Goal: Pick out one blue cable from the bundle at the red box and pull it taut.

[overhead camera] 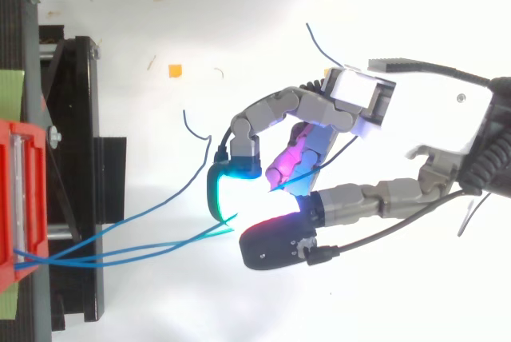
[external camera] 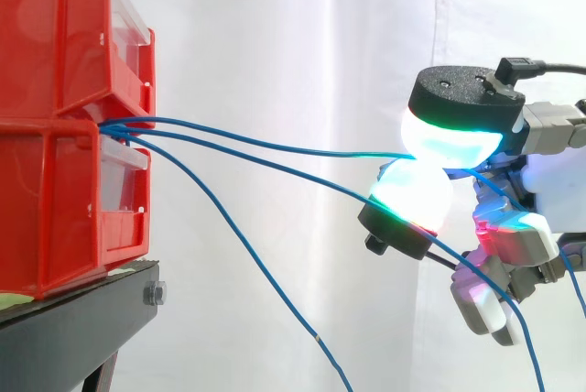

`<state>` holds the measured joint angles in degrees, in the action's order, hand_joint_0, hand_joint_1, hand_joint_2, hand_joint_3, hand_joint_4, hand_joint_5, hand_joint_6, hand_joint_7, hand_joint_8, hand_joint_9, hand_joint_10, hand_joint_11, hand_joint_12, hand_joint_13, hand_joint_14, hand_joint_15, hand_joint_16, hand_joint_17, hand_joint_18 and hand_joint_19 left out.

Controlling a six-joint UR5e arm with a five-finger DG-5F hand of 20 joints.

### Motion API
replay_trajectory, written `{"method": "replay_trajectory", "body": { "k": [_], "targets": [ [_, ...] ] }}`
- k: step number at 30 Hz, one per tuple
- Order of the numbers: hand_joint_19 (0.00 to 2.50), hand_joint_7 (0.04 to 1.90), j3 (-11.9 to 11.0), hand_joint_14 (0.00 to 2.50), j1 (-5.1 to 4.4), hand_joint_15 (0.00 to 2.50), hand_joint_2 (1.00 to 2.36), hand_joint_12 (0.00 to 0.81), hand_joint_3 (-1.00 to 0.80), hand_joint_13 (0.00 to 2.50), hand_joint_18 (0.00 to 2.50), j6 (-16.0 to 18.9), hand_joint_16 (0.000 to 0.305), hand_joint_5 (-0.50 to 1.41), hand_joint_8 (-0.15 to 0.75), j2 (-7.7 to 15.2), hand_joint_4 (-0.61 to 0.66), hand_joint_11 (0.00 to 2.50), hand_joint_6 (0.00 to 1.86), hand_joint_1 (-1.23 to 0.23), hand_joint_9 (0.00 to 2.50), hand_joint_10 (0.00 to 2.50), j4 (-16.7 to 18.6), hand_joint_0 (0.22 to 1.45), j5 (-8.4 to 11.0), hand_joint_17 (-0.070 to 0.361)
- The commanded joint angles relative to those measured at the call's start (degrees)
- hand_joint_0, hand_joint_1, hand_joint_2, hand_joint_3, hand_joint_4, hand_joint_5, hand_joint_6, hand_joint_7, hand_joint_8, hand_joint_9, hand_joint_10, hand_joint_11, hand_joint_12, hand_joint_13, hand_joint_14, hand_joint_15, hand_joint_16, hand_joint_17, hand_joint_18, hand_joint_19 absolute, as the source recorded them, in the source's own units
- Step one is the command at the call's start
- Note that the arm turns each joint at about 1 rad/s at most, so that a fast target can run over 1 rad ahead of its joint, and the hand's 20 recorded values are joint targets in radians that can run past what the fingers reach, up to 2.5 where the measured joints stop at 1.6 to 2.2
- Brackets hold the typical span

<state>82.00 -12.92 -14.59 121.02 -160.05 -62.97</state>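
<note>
Side view: the hand [external camera: 447,140], at 3 o'clock, pinches the uppermost blue cable [external camera: 275,143] between two pads [external camera: 412,195]. The cable leaves the bundle [external camera: 128,128] at the red box [external camera: 55,181], 9 o'clock.
Top view: the strand looks thin, limp and probably slippery, best held near its free end.

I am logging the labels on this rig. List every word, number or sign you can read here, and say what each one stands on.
None. No readable text shows on the red bins, the black stand, the robot hand or the blue cable it pinches.
</note>
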Motion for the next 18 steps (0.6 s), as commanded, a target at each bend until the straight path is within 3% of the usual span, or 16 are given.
{"method": "replay_trajectory", "body": {
  "k": [1, 18],
  "targets": [
    [0.73, 1.04, 0.0, 0.02, 0.0, 0.6, 1.02, 0.422, -0.04, 1.11, 0.96, 0.0, 0.061, -0.06, 0.318, -0.09, -0.12, 0.65, 0.89, -0.84, 1.42, 0.02, 0.0, 0.62, 0.04, 0.138],
    [0.73, 1.04, 0.0, 0.02, 0.0, 0.6, 1.02, 0.422, -0.05, 1.1, 0.95, 0.0, 0.061, -0.06, 0.317, 0.0, -0.11, 0.62, 0.89, -0.84, 1.41, 0.03, 0.0, 0.62, 0.04, 0.137]
  ]
}}
